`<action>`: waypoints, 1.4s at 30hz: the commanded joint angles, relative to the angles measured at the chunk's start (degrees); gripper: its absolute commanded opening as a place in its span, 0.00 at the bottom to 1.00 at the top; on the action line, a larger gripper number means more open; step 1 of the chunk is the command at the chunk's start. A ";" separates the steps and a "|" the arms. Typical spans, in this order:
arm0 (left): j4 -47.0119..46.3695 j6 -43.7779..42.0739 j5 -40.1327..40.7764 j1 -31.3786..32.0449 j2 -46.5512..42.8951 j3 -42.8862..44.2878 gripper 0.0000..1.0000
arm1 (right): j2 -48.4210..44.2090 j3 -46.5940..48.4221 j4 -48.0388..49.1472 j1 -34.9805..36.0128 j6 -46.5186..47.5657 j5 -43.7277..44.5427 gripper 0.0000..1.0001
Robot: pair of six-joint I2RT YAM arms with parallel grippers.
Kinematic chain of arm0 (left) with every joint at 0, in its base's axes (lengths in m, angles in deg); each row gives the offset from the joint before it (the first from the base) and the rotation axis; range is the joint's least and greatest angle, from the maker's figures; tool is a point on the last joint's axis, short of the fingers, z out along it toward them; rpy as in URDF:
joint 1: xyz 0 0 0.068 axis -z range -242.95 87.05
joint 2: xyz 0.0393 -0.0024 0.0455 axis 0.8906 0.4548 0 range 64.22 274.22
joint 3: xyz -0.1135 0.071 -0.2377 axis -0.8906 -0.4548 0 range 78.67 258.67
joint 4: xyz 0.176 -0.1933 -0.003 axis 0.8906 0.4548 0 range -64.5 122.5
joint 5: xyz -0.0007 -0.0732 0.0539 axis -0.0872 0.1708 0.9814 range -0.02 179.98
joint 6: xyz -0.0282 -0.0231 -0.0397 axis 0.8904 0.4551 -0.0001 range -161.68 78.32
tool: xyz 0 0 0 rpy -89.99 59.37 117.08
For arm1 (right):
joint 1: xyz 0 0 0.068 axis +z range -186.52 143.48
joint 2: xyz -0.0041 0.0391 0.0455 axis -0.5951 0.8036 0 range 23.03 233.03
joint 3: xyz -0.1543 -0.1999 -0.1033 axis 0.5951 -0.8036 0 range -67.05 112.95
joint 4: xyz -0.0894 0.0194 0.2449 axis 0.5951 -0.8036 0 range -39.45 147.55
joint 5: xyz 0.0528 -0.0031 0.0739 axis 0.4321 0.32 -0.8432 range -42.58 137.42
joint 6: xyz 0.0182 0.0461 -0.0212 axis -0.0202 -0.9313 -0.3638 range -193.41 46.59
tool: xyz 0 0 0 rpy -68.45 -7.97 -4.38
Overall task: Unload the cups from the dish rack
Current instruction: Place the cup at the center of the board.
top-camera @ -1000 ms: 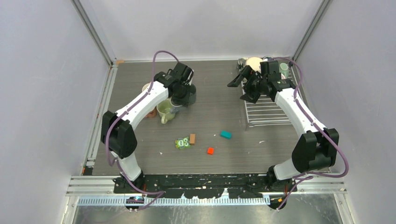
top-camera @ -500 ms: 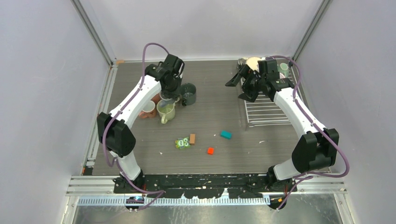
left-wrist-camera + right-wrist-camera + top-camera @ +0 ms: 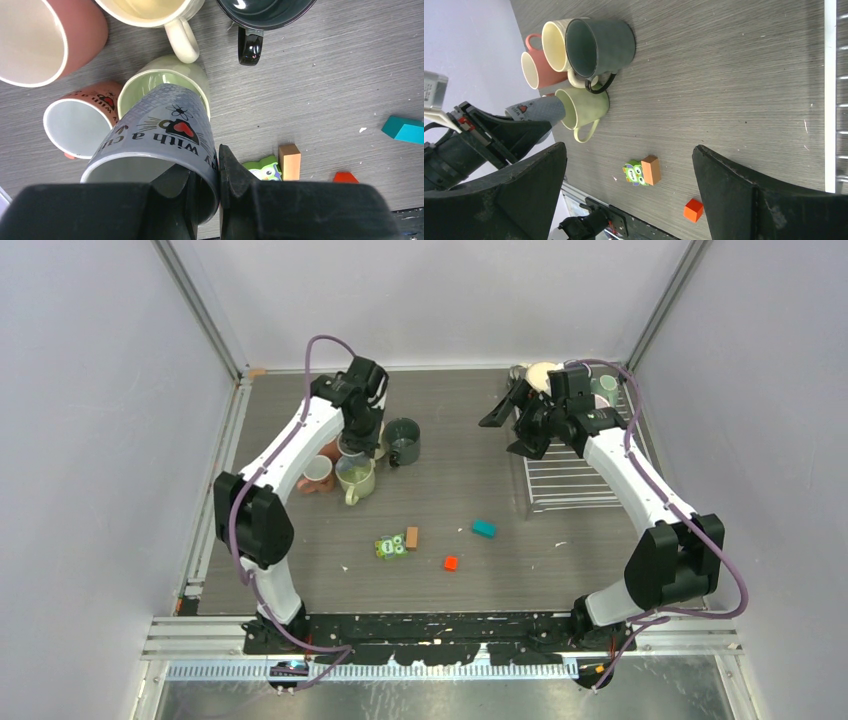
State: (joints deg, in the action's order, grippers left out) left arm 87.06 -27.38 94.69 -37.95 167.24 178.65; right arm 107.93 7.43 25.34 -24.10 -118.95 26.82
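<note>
My left gripper [image 3: 218, 190] is shut on the rim of a grey lettered cup [image 3: 160, 135], with one finger inside and one outside. The cup hangs tilted over a pale green cup [image 3: 165, 80] and a pink lettered cup [image 3: 80, 120]. Mauve [image 3: 45, 40], cream [image 3: 150, 10] and dark teal [image 3: 265, 10] cups stand close by on the table. From above, the left gripper [image 3: 358, 438] is over this cluster. My right gripper [image 3: 508, 430] stands wide open and empty at the left end of the dish rack [image 3: 575, 480]. A cream cup [image 3: 543, 375] and a green cup [image 3: 607, 388] sit at the rack's far end.
Small toys lie mid-table: an owl block [image 3: 390, 546], a brown block [image 3: 412, 537], a teal block [image 3: 484, 528] and a red cube [image 3: 451, 563]. The rack's white rim [image 3: 830, 100] runs along the right of the right wrist view. Grey walls enclose the table.
The left arm has swung left with the grey cup, away from the dark teal cup and over the pale green one. The right gripper drifted slightly left, still open.
</note>
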 commanded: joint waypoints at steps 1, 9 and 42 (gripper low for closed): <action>-0.72 -1.12 -1.05 -0.72 0.53 -0.32 0.00 | 0.22 1.65 1.31 0.42 0.63 0.74 1.00; -2.21 -1.12 -1.77 -1.67 0.58 -4.07 0.00 | 0.89 1.34 1.44 0.64 0.63 0.88 1.00; -3.84 -1.05 -4.45 -3.20 4.87 0.16 0.38 | 3.13 5.11 -1.82 2.26 1.33 4.19 1.00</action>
State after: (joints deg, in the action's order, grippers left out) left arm 83.57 -28.47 91.15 -40.86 172.49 175.48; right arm 111.54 9.55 24.38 -22.22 -118.71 29.14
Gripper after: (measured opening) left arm 0.351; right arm 0.996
